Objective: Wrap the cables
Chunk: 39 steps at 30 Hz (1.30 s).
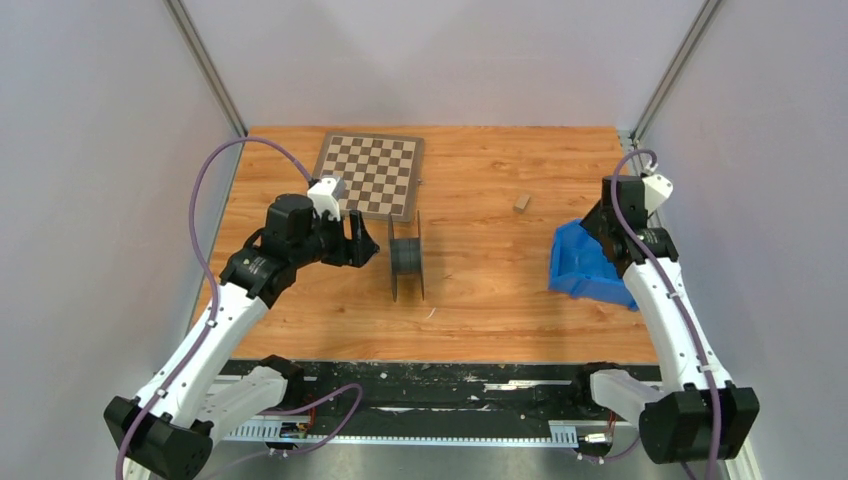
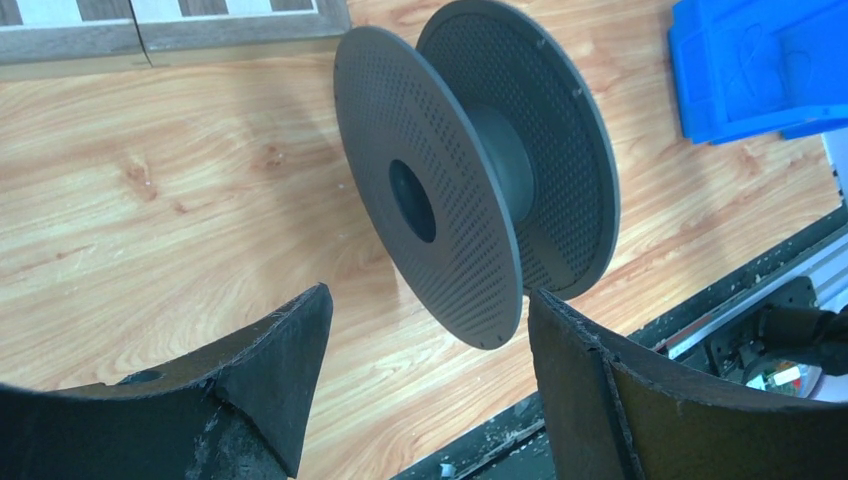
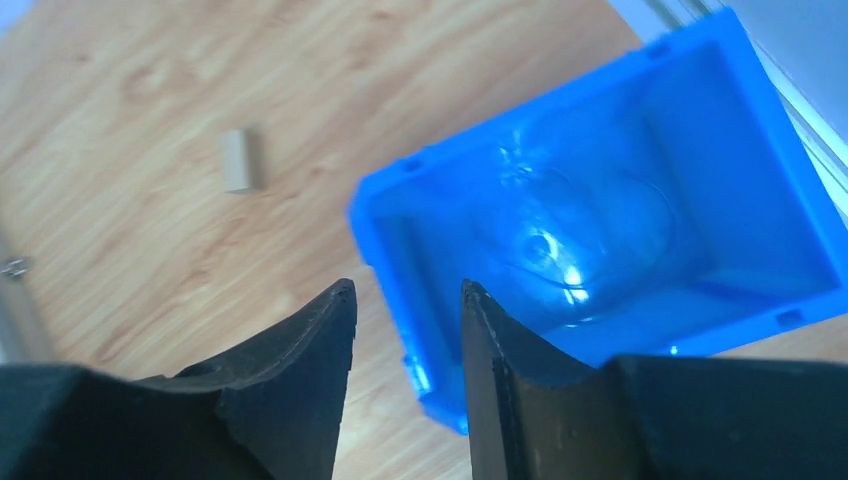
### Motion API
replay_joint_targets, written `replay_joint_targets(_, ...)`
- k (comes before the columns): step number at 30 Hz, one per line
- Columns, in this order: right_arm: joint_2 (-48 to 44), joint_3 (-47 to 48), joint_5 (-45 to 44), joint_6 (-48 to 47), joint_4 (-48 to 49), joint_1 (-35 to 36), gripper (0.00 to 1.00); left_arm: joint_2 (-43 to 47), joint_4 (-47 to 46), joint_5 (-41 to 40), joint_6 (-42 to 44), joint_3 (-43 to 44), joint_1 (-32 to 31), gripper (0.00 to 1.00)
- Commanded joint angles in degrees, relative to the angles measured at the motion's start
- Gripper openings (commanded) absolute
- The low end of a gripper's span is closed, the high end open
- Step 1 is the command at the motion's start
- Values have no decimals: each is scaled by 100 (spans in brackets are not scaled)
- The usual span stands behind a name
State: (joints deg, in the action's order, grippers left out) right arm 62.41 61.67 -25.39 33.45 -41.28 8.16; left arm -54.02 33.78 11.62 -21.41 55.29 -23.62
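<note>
A thin, pale cable point(image 3: 560, 240) lies in loose loops inside the blue bin point(image 3: 640, 130), hard to make out. My right gripper point(image 3: 405, 285) hovers above the bin with its jaws partly open. In the top view the bin point(image 1: 580, 265) sits tilted at the right under that gripper point(image 1: 598, 235). An empty dark grey spool point(image 2: 470, 190) stands on its rims mid-table point(image 1: 406, 256). My left gripper point(image 2: 430, 295) is open and empty just left of the spool point(image 1: 365, 240), facing its hub hole.
A checkerboard panel point(image 1: 368, 175) lies at the back left, also in the left wrist view point(image 2: 150, 25). A small wooden block point(image 1: 521, 203) lies behind the bin point(image 3: 238, 160). A black rail point(image 1: 430, 385) runs along the table's near edge.
</note>
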Motion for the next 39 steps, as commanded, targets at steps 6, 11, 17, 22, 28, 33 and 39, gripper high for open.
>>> replay_joint_targets(6,755,-926,1396,-17,731,-1662,46,309,-119,-157,263,-153,-29,80)
replay_joint_targets(11,1013,-1288,1594,29,1116,-1875,46,346,-63,-336,260,-136,-29,81)
replay_joint_targets(17,1389,-1650,1956,6,1625,-2089,50,430,-92,-373,268,-176,-29,82)
replay_joint_targets(22,1855,-1812,2120,19,1909,-2210,53,410,-74,-375,269,-160,-29,83)
replay_joint_targets(28,2093,-1805,2092,-110,1968,-2252,21,428,-74,-394,269,-166,-25,83)
replay_joint_targets(33,1577,-1769,1800,-274,1909,-2250,0,412,-78,-406,269,-160,-29,83)
replay_joint_targets(39,779,-1440,1743,-272,1512,-2253,0,419,-79,-438,269,-167,-29,83)
